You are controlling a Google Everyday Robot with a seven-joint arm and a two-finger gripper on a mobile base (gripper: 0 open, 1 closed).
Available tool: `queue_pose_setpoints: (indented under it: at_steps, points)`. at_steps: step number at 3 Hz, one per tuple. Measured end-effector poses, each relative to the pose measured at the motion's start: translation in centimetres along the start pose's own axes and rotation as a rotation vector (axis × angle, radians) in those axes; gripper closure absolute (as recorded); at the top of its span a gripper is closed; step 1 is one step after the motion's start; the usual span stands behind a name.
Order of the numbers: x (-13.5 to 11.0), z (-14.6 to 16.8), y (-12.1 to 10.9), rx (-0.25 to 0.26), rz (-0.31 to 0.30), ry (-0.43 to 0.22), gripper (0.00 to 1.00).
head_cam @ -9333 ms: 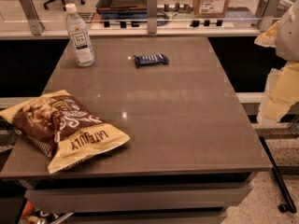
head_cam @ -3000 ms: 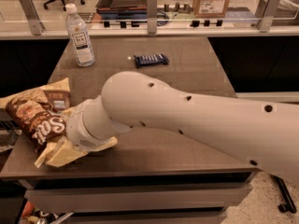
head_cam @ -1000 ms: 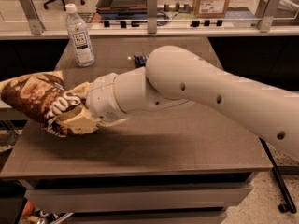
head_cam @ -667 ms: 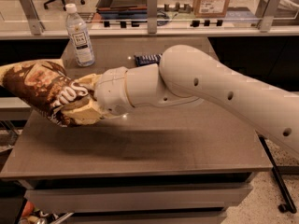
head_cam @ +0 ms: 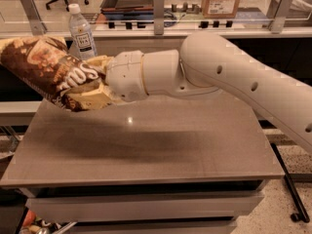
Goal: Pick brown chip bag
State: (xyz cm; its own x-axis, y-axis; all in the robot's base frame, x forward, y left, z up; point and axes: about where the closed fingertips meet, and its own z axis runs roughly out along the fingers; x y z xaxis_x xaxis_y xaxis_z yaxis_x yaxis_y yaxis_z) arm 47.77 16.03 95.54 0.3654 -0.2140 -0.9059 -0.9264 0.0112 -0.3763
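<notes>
My gripper [head_cam: 103, 82] holds the brown chip bag [head_cam: 46, 72] in the air above the left side of the tabletop [head_cam: 146, 145], as the camera sees it, about midway between the near-left and far-left corners. The jaws are buried in the crumpled cream-yellow end of the bag and I cannot see them directly. Nothing else carries the bag and it hangs well apart from the surface, so I judge them clamped on that end. The bag's long axis runs outward from my jaws toward the left edge and past it, tilted upward, with the dark brown middle and its white lettering facing the camera. The far end is the highest part. My arm [head_cam: 219, 72] reaches in from the right edge and crosses most of the table, so all of the bag's length sticks out beyond my wrist on the side away from the arm. A water bottle [head_cam: 81, 33] stands upright near the far-left corner, just behind the bag in this view; I cannot tell whether the two touch. I judge the pick to be essentially made. Any further move turns on that overhang, since the free end swings wide of my jaws and passes closest to the bottle.
</notes>
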Motion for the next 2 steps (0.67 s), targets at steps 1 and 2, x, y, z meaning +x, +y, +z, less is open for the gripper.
queue_pose_setpoints:
  at_steps: [1, 2]
  points:
    - [-2.81, -1.22, -1.24, 0.020, -0.047, 0.003, 1.00]
    - [-2.82, -1.21, -1.24, 0.020, -0.047, 0.003, 1.00]
